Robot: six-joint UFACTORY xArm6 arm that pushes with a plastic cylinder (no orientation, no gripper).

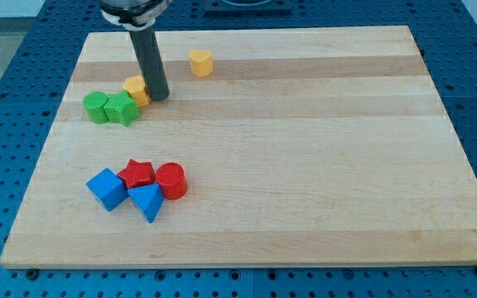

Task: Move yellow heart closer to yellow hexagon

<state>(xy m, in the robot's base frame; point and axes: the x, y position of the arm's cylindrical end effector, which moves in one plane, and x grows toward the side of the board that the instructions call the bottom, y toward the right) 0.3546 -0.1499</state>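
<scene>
A yellow heart (pixel 200 62) lies near the view's top, left of centre. A yellow hexagon (pixel 136 89) lies lower and to its left, touching the green blocks. My tip (pixel 157 96) rests on the board right against the hexagon's right side, between the heart and the hexagon. The rod rises from there to the view's top edge.
Two green blocks (pixel 112 108) sit side by side just left of and below the hexagon. At the lower left are a blue cube (pixel 107 189), a red star (pixel 137 174), a red cylinder (pixel 171 180) and a blue triangle (pixel 147 201), clustered together. The wooden board (pixel 305 165) is surrounded by blue perforated table.
</scene>
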